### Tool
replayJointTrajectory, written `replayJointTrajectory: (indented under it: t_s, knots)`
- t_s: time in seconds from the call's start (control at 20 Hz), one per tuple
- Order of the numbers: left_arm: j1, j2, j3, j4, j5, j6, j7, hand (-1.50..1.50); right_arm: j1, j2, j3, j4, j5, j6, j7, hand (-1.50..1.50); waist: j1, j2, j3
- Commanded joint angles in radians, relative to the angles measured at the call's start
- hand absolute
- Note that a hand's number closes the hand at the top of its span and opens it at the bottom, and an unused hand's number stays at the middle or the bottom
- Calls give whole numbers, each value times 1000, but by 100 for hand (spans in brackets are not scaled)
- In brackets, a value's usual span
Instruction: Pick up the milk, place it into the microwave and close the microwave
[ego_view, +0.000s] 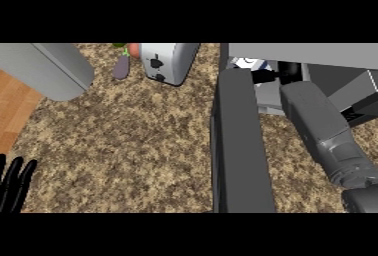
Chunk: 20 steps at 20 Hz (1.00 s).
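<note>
The left hand (15, 184) is resting at the counter's (140, 145) near left edge, fingers straight. The right forearm (325, 135) is reaching past the open microwave door (240, 145); its hand (267, 76) is mostly hidden, grip unclear, beside the milk (249, 63) inside the microwave (310, 52). A toaster (168, 62) and eggplant (122, 67) are sitting at the far edge.

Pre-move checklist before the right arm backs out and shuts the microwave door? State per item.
1. Milk inside the microwave: ok; a white carton shows at the opening, partly hidden.
2. Right robot hand released from milk: cannot tell; only a dark part shows beside the carton, fingers hidden.
3. Microwave door open: ok; it stands edge-on, left of the right forearm.
4. Door swing path: not ok; the forearm reaches through the opening.
5. Left robot hand out of the way: ok; open, resting at the view's lower left.
6. Toaster and eggplant away from the door: ok; both sit to its left.
</note>
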Motion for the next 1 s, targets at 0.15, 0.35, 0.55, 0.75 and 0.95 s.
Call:
replayJointTrajectory:
  t_s: [0.15, 0.35, 0.55, 0.75, 0.95]
  knots:
    - [-27, 7, -11, 21, -38, -5, -11, -150, -62, -38, -71, 50, -37, -202, 76, 150, 33, 18, -1]
    - [-57, 14, -13, 3, -61, 10, 1, -150, -47, -35, -37, 58, 10, -321, 21, 150, 49, 30, 1]
    - [-54, 26, -26, 9, -85, 3, 14, -150, -63, -47, 21, 96, 79, -431, 42, -150, 70, 34, 0]
    - [-101, 33, -18, 32, -101, 21, 27, -150, -82, -41, 29, 108, 92, -459, 52, -150, 65, 42, 1]
    - [-101, 25, -52, 45, -121, 12, 29, -150, -99, 4, 19, 147, 81, -432, 123, -150, 77, 38, 2]
